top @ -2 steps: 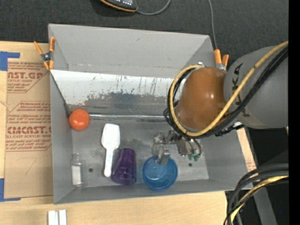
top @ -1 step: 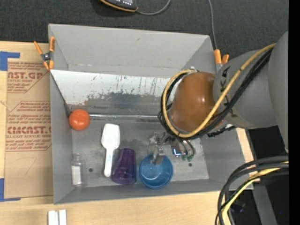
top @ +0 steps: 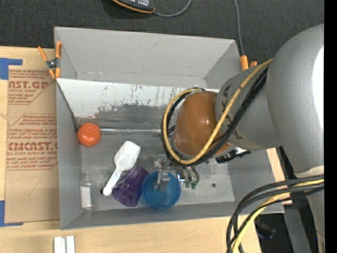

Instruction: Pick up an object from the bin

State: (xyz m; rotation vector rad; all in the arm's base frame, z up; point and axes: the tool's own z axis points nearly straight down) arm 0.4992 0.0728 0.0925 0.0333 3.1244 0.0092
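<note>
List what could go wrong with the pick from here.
The tool hangs over the blue cup, which lies right against the purple cup; a grasp may nudge or drag both. The white scoop lies beside the purple cup and might shift with it. The blue cup looks round and could slip out sideways.

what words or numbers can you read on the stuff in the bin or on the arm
orange ball: no text
white scoop: no text
purple cup: no text
blue cup: no text
small clear bottle: any label is too small to read
arm: dark marks that may be lettering, cut off by cables, not readable
</note>
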